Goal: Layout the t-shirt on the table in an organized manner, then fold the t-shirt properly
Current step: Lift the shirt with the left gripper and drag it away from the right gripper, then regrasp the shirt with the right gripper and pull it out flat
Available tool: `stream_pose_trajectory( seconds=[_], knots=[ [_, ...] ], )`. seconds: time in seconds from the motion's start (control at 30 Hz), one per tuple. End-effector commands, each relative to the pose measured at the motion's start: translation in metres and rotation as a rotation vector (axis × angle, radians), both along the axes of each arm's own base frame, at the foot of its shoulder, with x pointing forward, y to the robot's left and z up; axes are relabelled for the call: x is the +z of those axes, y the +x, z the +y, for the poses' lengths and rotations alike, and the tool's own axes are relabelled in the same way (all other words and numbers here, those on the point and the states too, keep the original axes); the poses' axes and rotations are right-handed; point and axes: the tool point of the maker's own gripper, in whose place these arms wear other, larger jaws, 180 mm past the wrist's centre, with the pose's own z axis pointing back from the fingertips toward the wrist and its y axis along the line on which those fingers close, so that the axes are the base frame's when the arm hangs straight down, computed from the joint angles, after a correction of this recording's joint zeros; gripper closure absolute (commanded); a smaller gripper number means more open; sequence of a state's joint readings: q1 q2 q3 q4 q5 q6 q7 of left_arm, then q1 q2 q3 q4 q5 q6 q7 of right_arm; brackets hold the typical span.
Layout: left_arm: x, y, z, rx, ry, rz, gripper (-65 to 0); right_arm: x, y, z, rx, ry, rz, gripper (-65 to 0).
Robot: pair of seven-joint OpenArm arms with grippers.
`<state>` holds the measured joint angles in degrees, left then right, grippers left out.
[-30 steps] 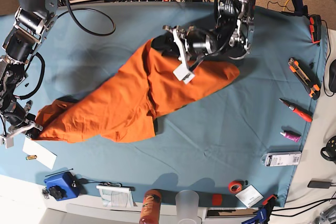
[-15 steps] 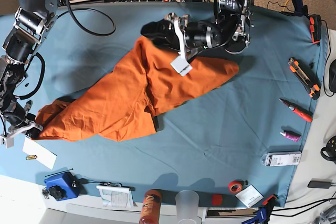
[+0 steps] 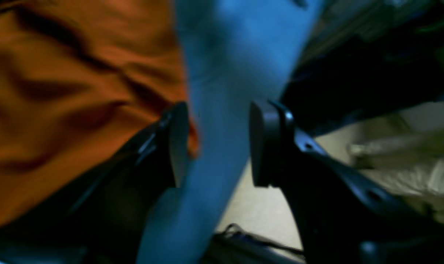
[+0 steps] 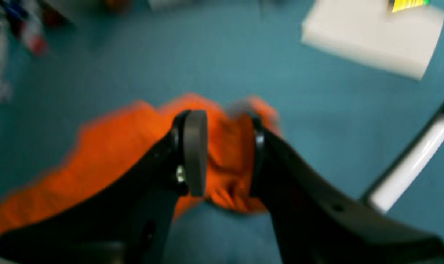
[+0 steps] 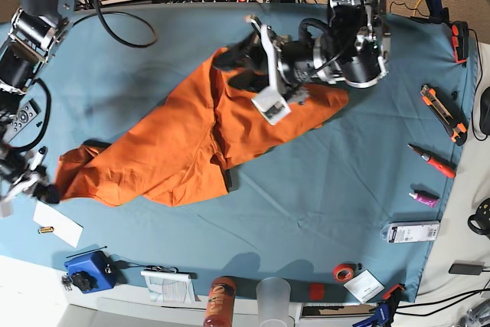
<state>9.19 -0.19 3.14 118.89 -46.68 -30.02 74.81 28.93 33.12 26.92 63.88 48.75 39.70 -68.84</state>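
Black pads of the left claw point(image 3: 218, 146) stand apart w/ only blue table point(image 3: 214, 73) showing between them; orange shirt point(image 3: 60, 110) lies just beside one pad, poss. brushing it, not pinched. So left looks released. In the base view that claw point(image 5: 236, 59) sits over the shirt's far upper edge, arm stretched across the cloth.

Right claw point(image 4: 225, 154) has its jaws parted around a bunched corner of shirt point(image 4: 229, 161); cloth sits between the pads but the view is blurred, so whether they squeeze it or have just let go can't be told. In the base view the right claw point(image 5: 31, 185) is at the shirt's left tip point(image 5: 73, 178), near a white card point(image 5: 57, 223).

Shirt point(image 5: 176, 151) lies on the table point(image 5: 344, 189) as a long diagonal heap, doubled over itself w/ a dark crease mid-body; no sleeve or neck clearly readable. Layout is judged far from done.

To do this step well: regrip at two readable points, e.g. shoulders or hem corners, not mid-fabric. Pinch one layer only, lift enough to let the folded-under part drop free, then draw the hands apart evenly and lay it down flat. Keep clear of tools at the right edge point(image 5: 444, 112).
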Motion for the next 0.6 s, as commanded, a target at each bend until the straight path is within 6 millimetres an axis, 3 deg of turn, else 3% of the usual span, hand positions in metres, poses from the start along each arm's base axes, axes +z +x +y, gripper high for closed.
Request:
stream_pose_trajectory(
  seconds=[0.0,0.13,0.23,0.3,0.4,0.57],
  knots=[
    [0.009,0.007,0.001,0.029,-0.014,-0.030,-28.2,0.045,0.006,-0.008,-0.012,-0.031,-0.127,-16.6],
    [-0.011,0.023,0.023,0.138,0.116,-0.019,-28.2,0.101,0.001,-0.001,-0.005,-0.137,-0.285,-16.6],
    [-0.019,0.038,0.048,0.258,0.169,-0.007,-28.2,0.113,0.004,0.021,0.049,-0.214,-0.302,-16.6],
    [-0.021,0.048,0.069,0.346,0.184,0.001,-28.2,0.098,0.012,0.042,0.111,-0.272,-0.241,-16.6],
    [-0.024,0.058,0.102,0.453,0.201,0.010,-28.2,0.059,0.026,0.081,0.211,-0.362,-0.133,-16.6],
    [-0.026,0.065,0.152,0.591,0.234,0.012,-28.2,0.004,0.039,0.173,0.387,-0.403,-0.065,-16.6]
  ],
)
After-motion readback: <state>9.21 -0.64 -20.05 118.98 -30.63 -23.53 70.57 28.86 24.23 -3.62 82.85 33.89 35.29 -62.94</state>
